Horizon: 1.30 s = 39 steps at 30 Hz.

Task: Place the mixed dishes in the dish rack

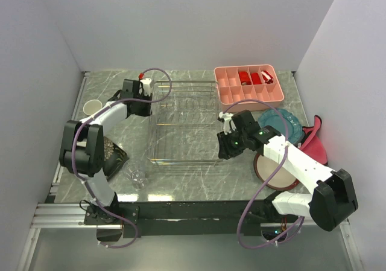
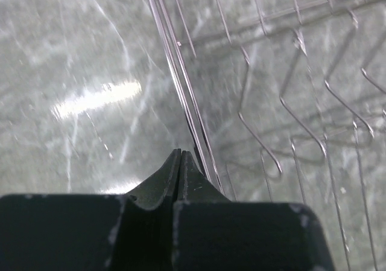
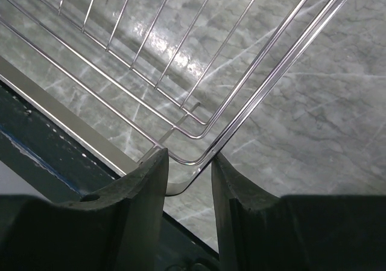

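Left fingers [image 2: 161,183]: pressed shut, holding nothing, just beside the dish rack [image 1: 183,161] rim, upper left.
Right fingers [image 3: 142,189]: partly apart, straddling the dish rack's lower-right corner wire, not clamped.
Dish rack: frame centre, on the table [image 1: 193,177].
Table: grey marbled, glossy glare.
Walls [image 1: 181,23]: plain white, three sides.

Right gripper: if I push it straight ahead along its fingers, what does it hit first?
Probably the dish rack's corner wire, sitting between the right gripper's open fingers; the table lies beyond, depth unclear.
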### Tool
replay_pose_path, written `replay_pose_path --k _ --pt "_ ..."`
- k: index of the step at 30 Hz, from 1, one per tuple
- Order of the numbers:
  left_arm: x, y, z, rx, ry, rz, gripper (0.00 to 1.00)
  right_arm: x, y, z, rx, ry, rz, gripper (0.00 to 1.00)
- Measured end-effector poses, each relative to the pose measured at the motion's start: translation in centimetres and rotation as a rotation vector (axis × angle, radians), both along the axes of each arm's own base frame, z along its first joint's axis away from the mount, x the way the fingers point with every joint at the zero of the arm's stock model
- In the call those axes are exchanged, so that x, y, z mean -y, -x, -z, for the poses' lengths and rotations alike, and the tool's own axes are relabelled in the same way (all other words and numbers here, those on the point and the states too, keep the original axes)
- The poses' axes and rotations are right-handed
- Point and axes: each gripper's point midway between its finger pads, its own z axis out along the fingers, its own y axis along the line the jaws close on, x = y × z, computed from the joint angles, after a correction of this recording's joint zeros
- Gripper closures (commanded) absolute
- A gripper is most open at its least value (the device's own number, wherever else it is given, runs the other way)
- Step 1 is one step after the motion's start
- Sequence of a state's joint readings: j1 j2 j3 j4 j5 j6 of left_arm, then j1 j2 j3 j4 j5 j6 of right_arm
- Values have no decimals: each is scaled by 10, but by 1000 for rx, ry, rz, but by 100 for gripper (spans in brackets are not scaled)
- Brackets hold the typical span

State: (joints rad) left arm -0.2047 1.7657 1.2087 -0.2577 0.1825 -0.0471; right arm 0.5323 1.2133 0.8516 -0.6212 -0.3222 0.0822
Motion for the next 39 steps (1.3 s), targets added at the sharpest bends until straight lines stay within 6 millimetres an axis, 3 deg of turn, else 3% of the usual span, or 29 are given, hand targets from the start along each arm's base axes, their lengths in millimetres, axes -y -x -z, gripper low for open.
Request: replay_pose_path --k 7,10,11,13,15,18,23,25,27,29,33,39 --pt "1 31 -17 5 27 -7 99 7 2 -6 47 21 -34 57" --pt "-1 46 -27 15 39 -15 99 9 1 -7 55 23 -38 51" --pt "-1 51 -30 19 41 -15 93 9 1 -7 57 24 -39 49" --pt "-4 57 -37 22 36 -21 64 11 0 -7 63 30 -41 41" --pt "-10 62 -42 18 16 -38 44 13 0 -9 68 35 -44 34" --pt "-30 71 -57 12 -25 -59 27 16 0 -16 79 48 -55 25" --pt "-84 94 -115 159 -151 -54 21 16 -5 -38 129 33 -66 19" --pt "-97 117 -137 212 -200 33 22 17 -7 -48 149 28 -68 18" --pt "-93 142 -148 235 -237 180 23 18 -8 -56 165 28 -74 17" --pt "-80 177 -146 220 -269 391 23 18 -9 -62 180 33 -83 17" --pt "-67 233 -117 142 -265 646 25 24 -16 -62 211 70 -85 16" --pt "-54 295 -62 29 -262 910 28 28 -28 -54 221 116 -86 16"
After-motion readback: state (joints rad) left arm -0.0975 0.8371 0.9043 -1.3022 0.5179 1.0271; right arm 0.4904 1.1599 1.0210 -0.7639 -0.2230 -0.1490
